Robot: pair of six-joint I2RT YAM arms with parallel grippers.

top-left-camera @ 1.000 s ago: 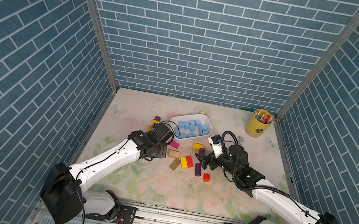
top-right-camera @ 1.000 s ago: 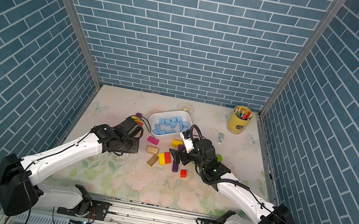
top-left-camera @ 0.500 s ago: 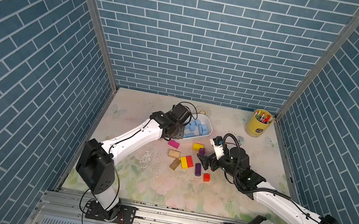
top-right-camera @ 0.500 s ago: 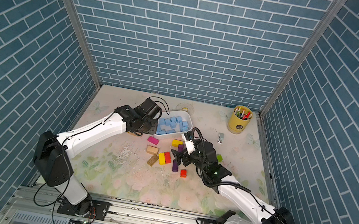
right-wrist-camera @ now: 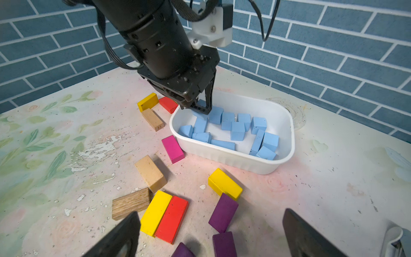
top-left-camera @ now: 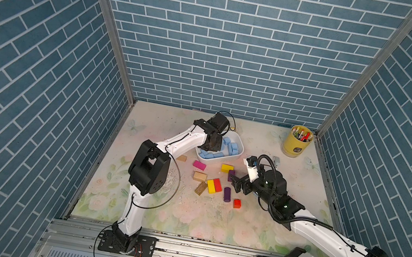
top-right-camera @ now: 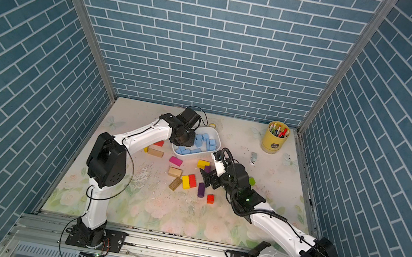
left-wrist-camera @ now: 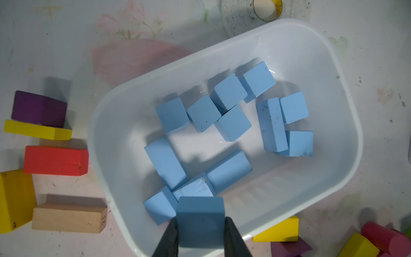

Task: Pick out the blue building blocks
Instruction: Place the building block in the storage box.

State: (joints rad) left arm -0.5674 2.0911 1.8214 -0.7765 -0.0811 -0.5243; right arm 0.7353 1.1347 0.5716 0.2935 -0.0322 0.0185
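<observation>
**A:** Blocks first: where do the blue building blocks [left-wrist-camera: 232, 122] lie?

**B:** Those I can see are loose in the white plastic tub [left-wrist-camera: 106, 133], toward the back of the worktop [right-wrist-camera: 333, 189]. Cubes and longer bricks are mixed, several touching or leaning on one another. One more blue cube [left-wrist-camera: 200, 211] is up off the tub's floor, above the rest.

**A:** Held by what?

**B:** By the left gripper [left-wrist-camera: 201, 222]. Its two dark fingers are clamped on opposite faces of that cube, over the end of the tub nearest the tan brick marked 23 [right-wrist-camera: 152, 119].

**A:** And the right gripper [right-wrist-camera: 211, 212]?

**B:** Jaws spread wide, nothing between them. It hovers low in front of the tub, over the scattered coloured pieces. A purple block [right-wrist-camera: 223, 212] lies on the worktop below it. To one side, a yellow brick [right-wrist-camera: 155, 213] and a red brick [right-wrist-camera: 172, 219] lie long side against long side.

**A:** Anything right by the tub?

**B:** A pink brick [right-wrist-camera: 173, 149] lies just beside its wall, with a plain tan wooden block [right-wrist-camera: 150, 173] near that. A yellow cup [top-left-camera: 296, 146] of pens stands well apart in the far corner.
</observation>
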